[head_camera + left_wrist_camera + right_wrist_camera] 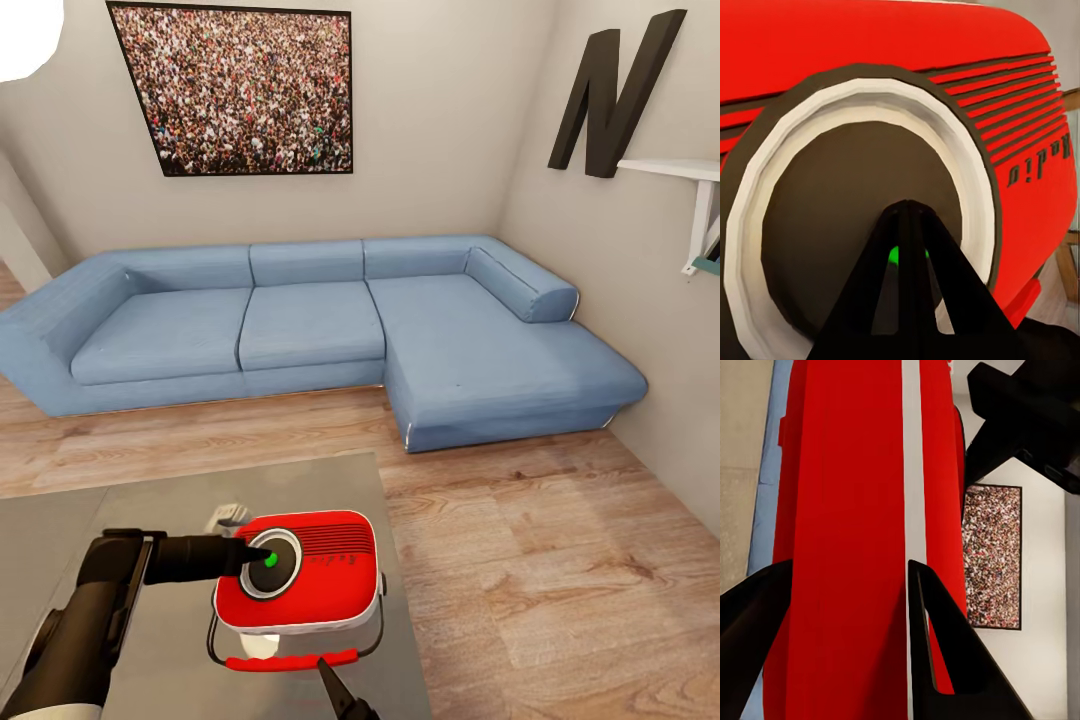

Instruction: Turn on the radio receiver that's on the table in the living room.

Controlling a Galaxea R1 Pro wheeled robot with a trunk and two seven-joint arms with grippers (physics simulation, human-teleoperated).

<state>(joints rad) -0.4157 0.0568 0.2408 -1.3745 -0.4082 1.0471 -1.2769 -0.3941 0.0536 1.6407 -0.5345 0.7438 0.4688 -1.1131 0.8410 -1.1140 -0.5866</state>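
Observation:
The red radio receiver (320, 572) is held up face-up above the right part of the glossy grey table (60, 540), its red handle (290, 661) toward me. My left gripper (262, 553) is shut, its tip pressed on the middle of the round white-ringed dial (273, 563), where a green light (270, 559) glows. Up close in the left wrist view, the shut left gripper (907, 214) meets the dark dial centre (832, 217) over the green light (894, 255). My right gripper (335, 685) sits on the near side of the handle. It is closed around the handle, before the radio's red side with white band (913, 472).
A blue L-shaped sofa (300, 320) stands behind the table against the beige wall. Above it hangs a crowd photo (240, 90); a black letter N (615, 90) and a white shelf (680, 170) are on the right wall. Light wood floor (540, 560) runs to the table's right.

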